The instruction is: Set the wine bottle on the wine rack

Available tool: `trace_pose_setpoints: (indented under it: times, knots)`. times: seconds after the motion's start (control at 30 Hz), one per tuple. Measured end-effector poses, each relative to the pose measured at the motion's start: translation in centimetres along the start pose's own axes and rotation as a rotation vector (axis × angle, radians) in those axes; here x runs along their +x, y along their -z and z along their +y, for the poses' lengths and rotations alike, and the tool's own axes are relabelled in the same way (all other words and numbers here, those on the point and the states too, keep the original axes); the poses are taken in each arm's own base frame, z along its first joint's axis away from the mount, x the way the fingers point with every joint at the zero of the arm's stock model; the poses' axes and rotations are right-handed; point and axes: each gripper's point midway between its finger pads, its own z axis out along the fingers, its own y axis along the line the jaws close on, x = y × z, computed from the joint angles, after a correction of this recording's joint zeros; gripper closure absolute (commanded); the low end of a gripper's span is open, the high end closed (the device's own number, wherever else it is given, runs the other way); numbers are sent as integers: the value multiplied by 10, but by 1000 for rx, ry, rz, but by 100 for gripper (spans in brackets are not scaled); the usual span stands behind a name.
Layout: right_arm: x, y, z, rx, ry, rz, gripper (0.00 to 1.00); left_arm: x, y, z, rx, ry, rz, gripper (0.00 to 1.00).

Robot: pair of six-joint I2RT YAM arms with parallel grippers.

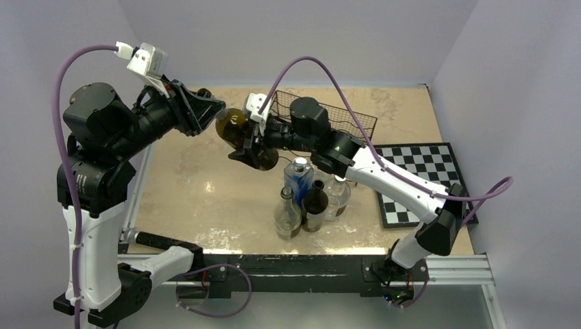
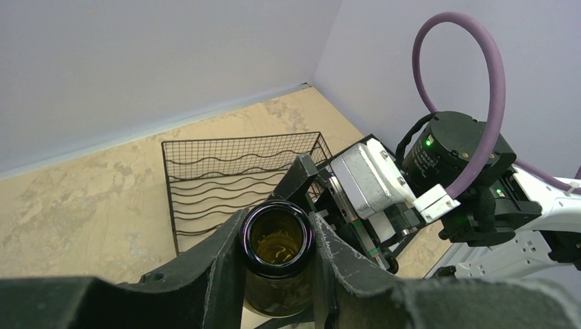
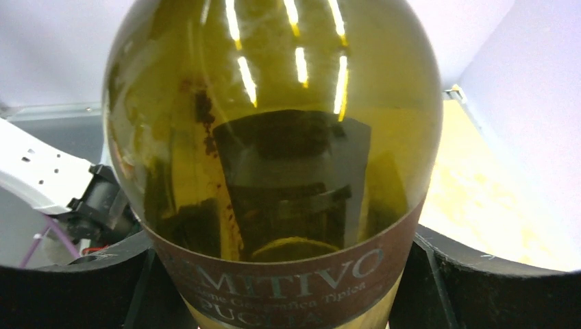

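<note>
The wine bottle [image 1: 233, 127], olive-green glass with a brown label, hangs tilted in the air above the table's back left. My left gripper [image 1: 218, 113] is shut on its neck; in the left wrist view my gripper [image 2: 276, 257] has a finger on each side of the open bottle mouth [image 2: 276, 236]. My right gripper [image 1: 255, 145] is shut on the bottle's body, which fills the right wrist view [image 3: 274, 137] between my fingers [image 3: 68, 291]. The black wire wine rack [image 1: 342, 118] stands just behind the right arm and also shows in the left wrist view [image 2: 226, 175].
A cluster of several bottles [image 1: 308, 195], clear, dark and one blue, stands in the middle near the front. A black-and-white chessboard [image 1: 418, 185] lies at the right. Walls close in the back and both sides.
</note>
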Motion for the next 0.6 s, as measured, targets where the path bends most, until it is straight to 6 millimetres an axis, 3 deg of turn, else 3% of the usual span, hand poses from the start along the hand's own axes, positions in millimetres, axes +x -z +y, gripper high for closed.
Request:
trace_pose_setpoints:
  times: [0.03,0.13,0.17,0.23,0.33,0.4,0.6]
  knots:
    - [-2,1,-1,7,12,-6,100,-2,2,-1,3,-6,-8,100]
    - [-10,6,-4,41,46,-19,100,-6,5,-7,29,-25,-32,100]
    - [-12,8,-5,54,60,-19,100,-7,6,-9,37,-30,-40,95]
    - [-15,11,-8,80,92,-22,100,-8,7,-12,56,-44,-59,72]
    - [-20,15,-15,120,152,-26,100,-10,9,-16,76,-62,-87,20]
    - [-22,21,-31,200,202,-16,100,-10,14,-16,73,-69,-105,2]
    - [-47,52,-92,468,404,34,100,-23,44,-26,58,-90,-203,1]
